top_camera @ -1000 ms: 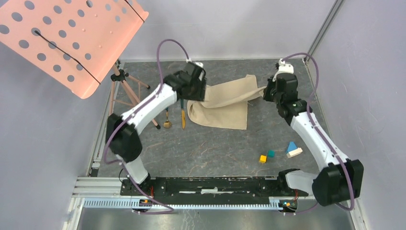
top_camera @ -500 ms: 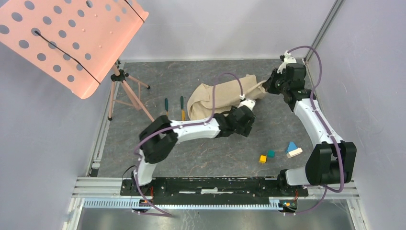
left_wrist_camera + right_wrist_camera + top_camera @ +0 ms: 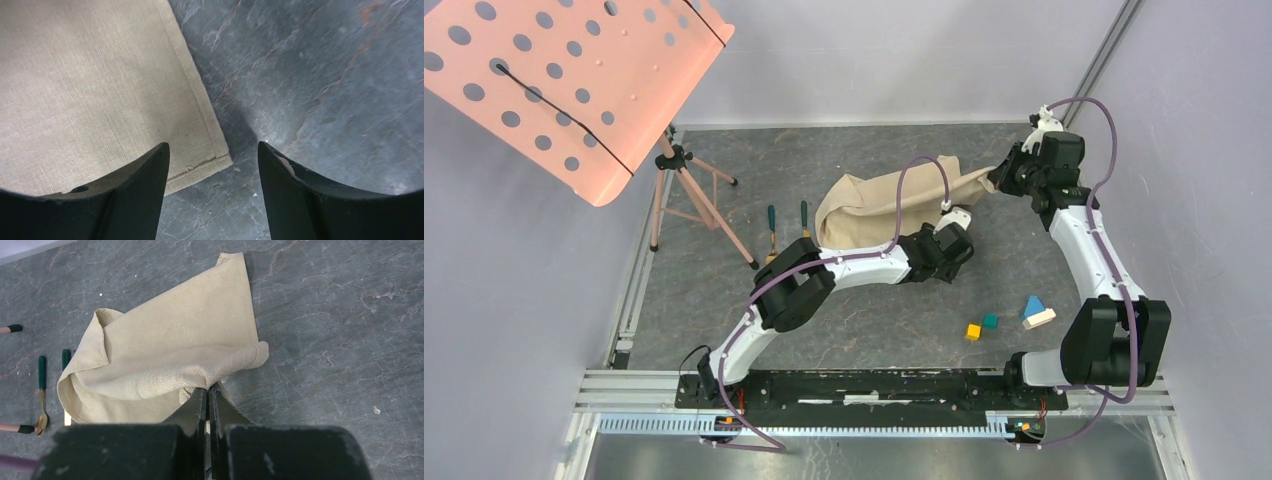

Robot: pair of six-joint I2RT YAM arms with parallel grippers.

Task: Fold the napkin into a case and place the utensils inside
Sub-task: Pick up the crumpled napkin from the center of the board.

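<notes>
**Finding 1.** The plain beige cloth napkin lies rumpled in the upper centre of the top view. It rests on the dark grey stone-patterned table, partly doubled over itself. It is judged not yet a case.

**Finding 2.** The right gripper has its jaws pressed together on a bunched edge of the napkin, at the upper right of the top view. The cloth is drawn toward it and raised there. Judgement: this hold anchors 1 side so the rest can be spread or folded against it.

**Finding 3.** The left gripper hovers with jaws spread and nothing between them. It straddles a hemmed corner that lies flat, in the lower centre of the left wrist view. Judgement: it is placed to pinch that corner.

**Finding 4.** The 2 utensils are a gold spoon and a gold knife, each with a dark teal-green handle. They lie parallel at the left edge of the right wrist view. The spoon is near the napkin, and the cloth hides the knife's middle. Whether cloth and knife touch cannot be told. Judgement: they wait outside until a pocket exists.

**Finding 5.** 4 small coloured blocks sit at the lower right of the top view, well apart from the cloth. A salmon-pink perforated panel on a tripod fills the upper left.

**Finding 6.** No brand, label or writing is legible in any view.
</notes>
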